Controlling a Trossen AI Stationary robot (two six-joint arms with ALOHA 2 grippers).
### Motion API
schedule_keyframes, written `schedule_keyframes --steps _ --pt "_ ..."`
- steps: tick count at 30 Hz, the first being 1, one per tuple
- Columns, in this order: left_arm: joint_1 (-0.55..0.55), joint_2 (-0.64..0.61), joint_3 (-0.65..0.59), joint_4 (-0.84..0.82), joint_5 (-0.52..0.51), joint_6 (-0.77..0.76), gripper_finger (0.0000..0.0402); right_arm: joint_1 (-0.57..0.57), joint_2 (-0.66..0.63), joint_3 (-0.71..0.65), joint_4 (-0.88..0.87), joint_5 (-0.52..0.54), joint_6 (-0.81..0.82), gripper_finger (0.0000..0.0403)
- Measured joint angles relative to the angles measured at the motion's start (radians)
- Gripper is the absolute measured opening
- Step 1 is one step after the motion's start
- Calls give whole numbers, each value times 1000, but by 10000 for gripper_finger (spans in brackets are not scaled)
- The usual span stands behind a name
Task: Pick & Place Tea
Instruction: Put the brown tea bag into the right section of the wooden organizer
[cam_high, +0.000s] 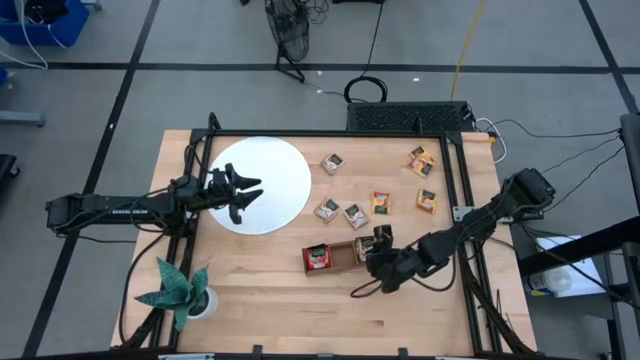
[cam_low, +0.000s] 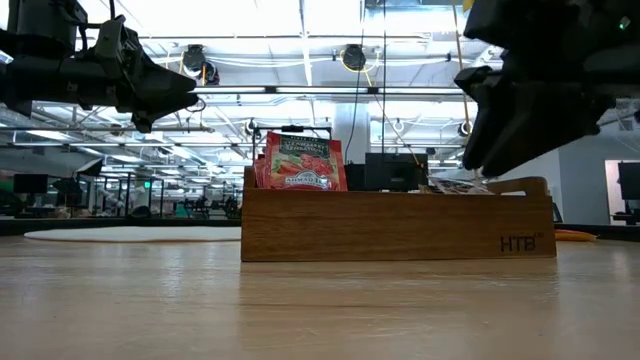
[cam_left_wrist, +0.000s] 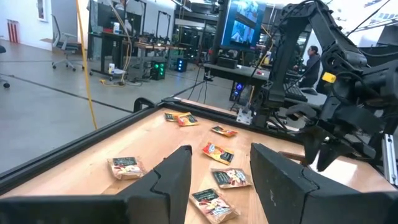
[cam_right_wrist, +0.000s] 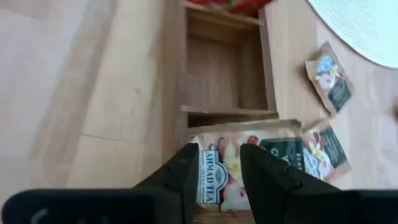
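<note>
Tea sachet (cam_right_wrist: 227, 167) sits between the right gripper (cam_right_wrist: 219, 163) fingers, parted.

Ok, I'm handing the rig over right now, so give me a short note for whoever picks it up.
Right gripper: over the right end of the wooden tray, fingers part open around a tea sachet that sits in the end compartment; looks like it is letting go.
Left gripper: open, empty, waiting above the white disc.
Done: red sachets stand in the tray's left compartment; the middle compartment is empty.
Left: seven loose sachets on the table beyond the tray, three near it, one by the disc, three toward the right edge.
</note>
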Motion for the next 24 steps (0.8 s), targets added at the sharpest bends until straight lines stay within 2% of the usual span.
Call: schedule_keyframes --steps 3,6,8,15,24 --pt "0 0 0 0 0 0 166 -34 -14 3 -2 -107 -33 85" --pt "0 0 0 0 0 0 166 -85 -16 3 -19 -258 -52 24" --pt "0 0 0 0 0 0 166 -113 -13 3 -41 -312 -66 10" --pt "0 0 0 0 0 0 166 -170 -9 3 -80 -349 -98 1" --pt "0 0 0 0 0 0 166 -179 -9 3 -82 -407 -140 0"
